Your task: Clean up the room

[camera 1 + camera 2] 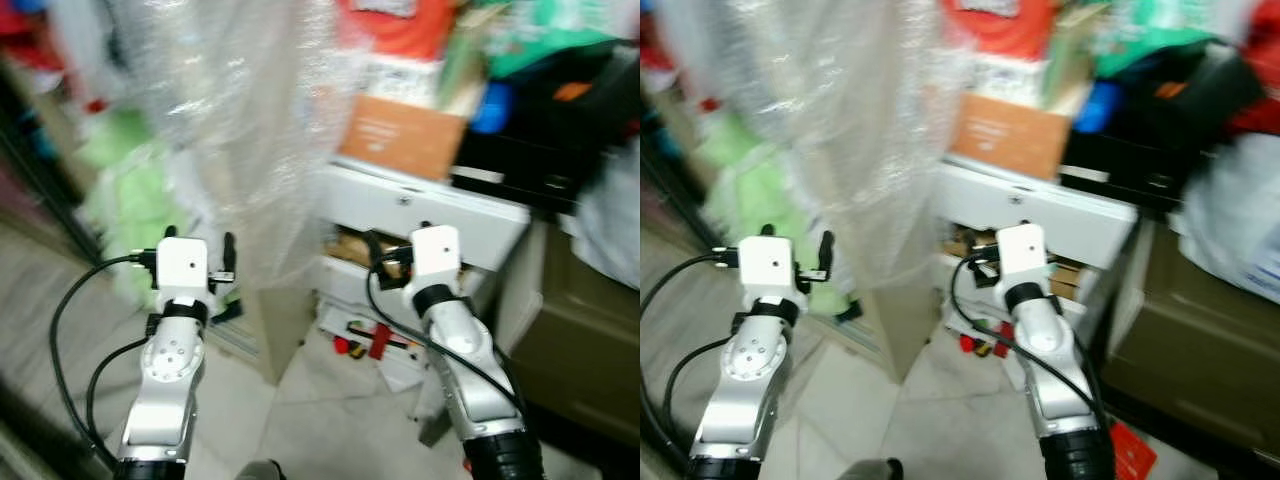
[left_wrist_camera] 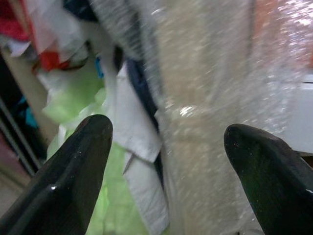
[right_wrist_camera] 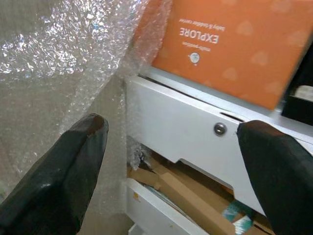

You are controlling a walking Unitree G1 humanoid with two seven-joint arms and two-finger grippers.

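In the blurred left eye view, both silver arms reached forward over a pale tiled floor (image 1: pixel 330 420). A big sheet of bubble wrap (image 1: pixel 240 120) hung ahead, left of a white drawer unit (image 1: pixel 420 205) with an orange box (image 1: pixel 405 135) on top. Small red items (image 1: pixel 370 340) lay on the floor near the unit's base.

The right eye view showed the same scene, with green fabric (image 1: pixel 760 190) at far left.

In the left wrist view, the left gripper (image 2: pixel 166 161) stood wide open and held nothing, facing the bubble wrap and green fabric.

In the right wrist view, the right gripper (image 3: pixel 171 161) was likewise spread wide and empty, facing the drawer unit below the orange box.
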